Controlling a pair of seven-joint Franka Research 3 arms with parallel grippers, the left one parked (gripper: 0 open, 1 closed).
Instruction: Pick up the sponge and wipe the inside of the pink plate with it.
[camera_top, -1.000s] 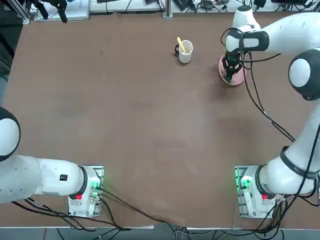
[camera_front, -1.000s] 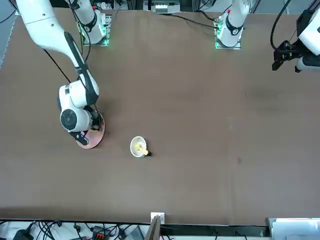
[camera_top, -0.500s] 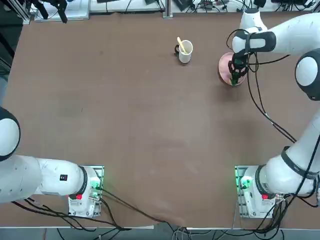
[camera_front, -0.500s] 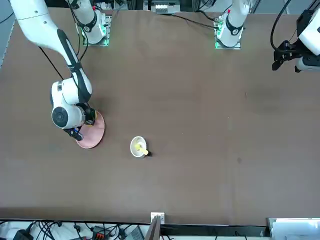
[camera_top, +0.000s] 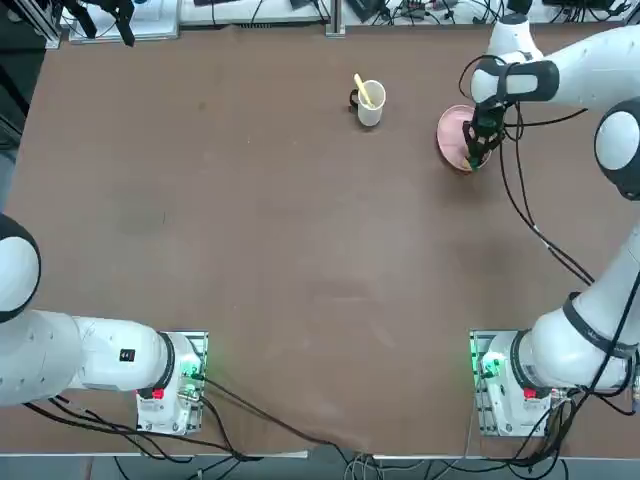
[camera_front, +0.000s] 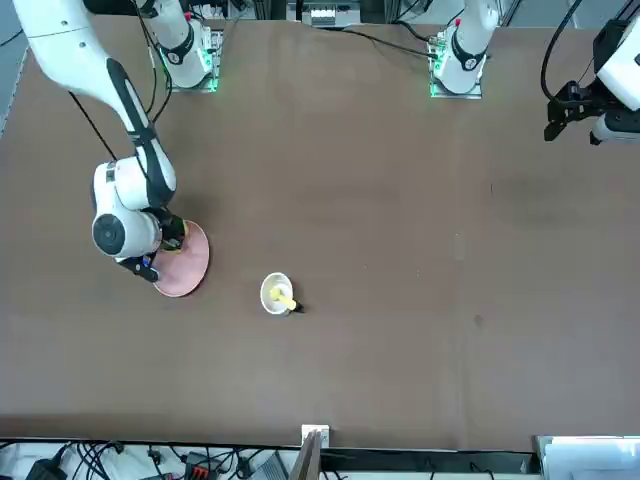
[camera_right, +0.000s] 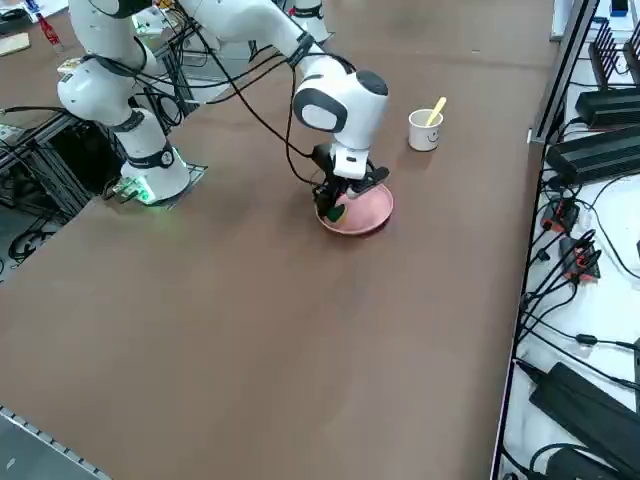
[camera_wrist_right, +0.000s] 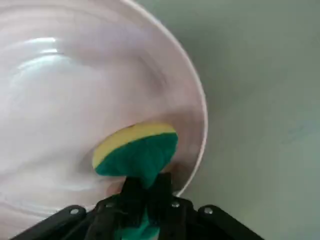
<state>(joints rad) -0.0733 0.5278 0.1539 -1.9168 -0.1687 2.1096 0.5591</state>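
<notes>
R gripper (camera_wrist_right: 146, 192): fingers pinching sponge (camera_wrist_right: 137, 155), green side & yellow layer both visible. Sponge over inside of pink plate (camera_wrist_right: 65, 100), nr rim. White mug (camera_top: 369, 103) w/ yellow-handled item (camera_top: 362, 88), on table (camera_top: 290, 250), apart.

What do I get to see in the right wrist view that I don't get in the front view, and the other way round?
Only the right wrist view shows the sponge clearly, its green and yellow layers pinched in the right gripper over the inside of the plate.

Only the front view shows the white mug with a yellow-handled thing in it, and the right arm reaching over the table.

Both show the pink plate with the right gripper at it.
</notes>
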